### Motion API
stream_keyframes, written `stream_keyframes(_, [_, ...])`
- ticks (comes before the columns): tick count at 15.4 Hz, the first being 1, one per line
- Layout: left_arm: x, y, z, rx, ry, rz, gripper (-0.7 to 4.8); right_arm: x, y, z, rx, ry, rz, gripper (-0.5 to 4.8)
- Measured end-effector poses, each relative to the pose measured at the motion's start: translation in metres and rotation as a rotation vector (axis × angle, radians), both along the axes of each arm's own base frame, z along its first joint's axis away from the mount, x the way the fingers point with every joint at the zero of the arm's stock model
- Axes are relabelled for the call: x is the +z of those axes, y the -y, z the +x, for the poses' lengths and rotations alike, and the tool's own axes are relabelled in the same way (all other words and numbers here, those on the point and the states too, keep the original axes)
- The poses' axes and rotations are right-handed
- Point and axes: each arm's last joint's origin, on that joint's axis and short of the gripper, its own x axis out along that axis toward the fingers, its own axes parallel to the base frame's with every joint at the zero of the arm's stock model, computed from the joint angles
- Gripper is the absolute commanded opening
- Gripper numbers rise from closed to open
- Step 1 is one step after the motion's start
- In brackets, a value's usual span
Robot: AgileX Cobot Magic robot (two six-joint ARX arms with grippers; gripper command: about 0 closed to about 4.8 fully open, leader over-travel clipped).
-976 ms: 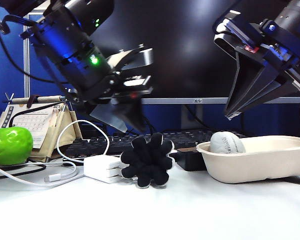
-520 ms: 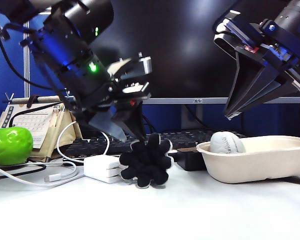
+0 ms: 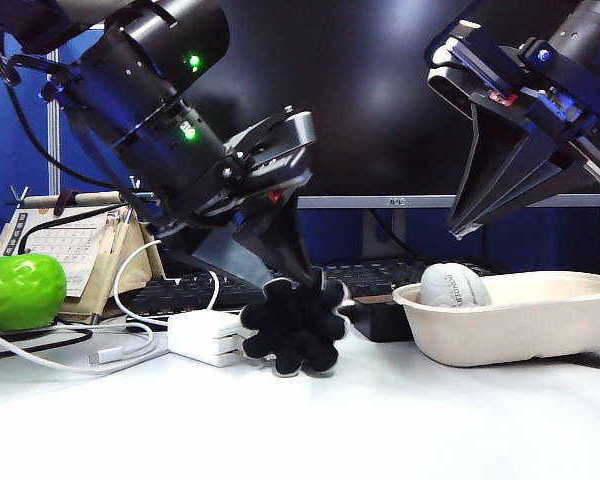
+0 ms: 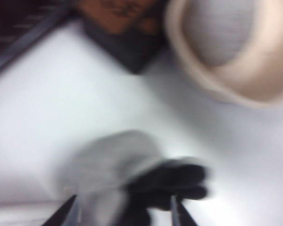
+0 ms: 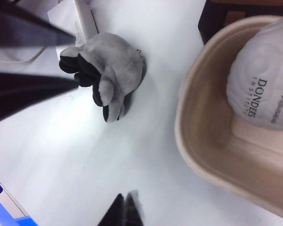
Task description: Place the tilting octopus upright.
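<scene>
— Where is the octopus (image 3: 293,328)?

— Tipped on its side on the worktop (image 3: 380,420), beside the white charger (image 3: 206,336). The exterior view shows only its black underside; the right wrist view shows the grey head.

— And the left gripper (image 3: 280,262)?

— Just above the octopus, jaws apart on either side.

— The right gripper (image 3: 458,228)?

— High above the beige bowl (image 3: 510,318), jaws together, empty.

Greyish-white lump (image 5: 264,92) in beige bowl (image 5: 203,155), right side: "DONDERS" printed dark; smaller line under it reads "INSTITUTE".
</scene>
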Motion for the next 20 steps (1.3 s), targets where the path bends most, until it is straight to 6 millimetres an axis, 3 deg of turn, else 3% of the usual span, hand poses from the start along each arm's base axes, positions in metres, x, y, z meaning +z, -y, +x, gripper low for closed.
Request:
stream_keyframes(7, [-0.0096,0.0015,0.0015,-0.004,-0.031,0.017,1.95,0.0,0.0,-0.0001,0.0,-0.001,0.0,0.04])
stream_keyframes(8, [-0.0102,0.0016,0.0016,-0.003,-0.032,0.018,0.72,-0.0001,0.0,-0.0001,0.0,-0.002,0.0,0.04])
stream_keyframes(9, [-0.01,0.0017,0.0018,-0.006,-0.027,0.018,0.17,-0.0004,0.0002,-0.0005,0.0,-0.007,-0.003,0.04])
stream_keyframes(12, [-0.0101,0.0018,0.0019,-0.014,-0.02,0.022,-0.08,-0.0005,0.0003,-0.0006,0.0,-0.008,-0.003,0.04])
stream_keyframes(20, [-0.0094,0.0026,0.0017,-0.095,0.054,0.067,-0.06,-0.0005,0.0003,-0.0006,0.0,-0.008,-0.003,0.04])
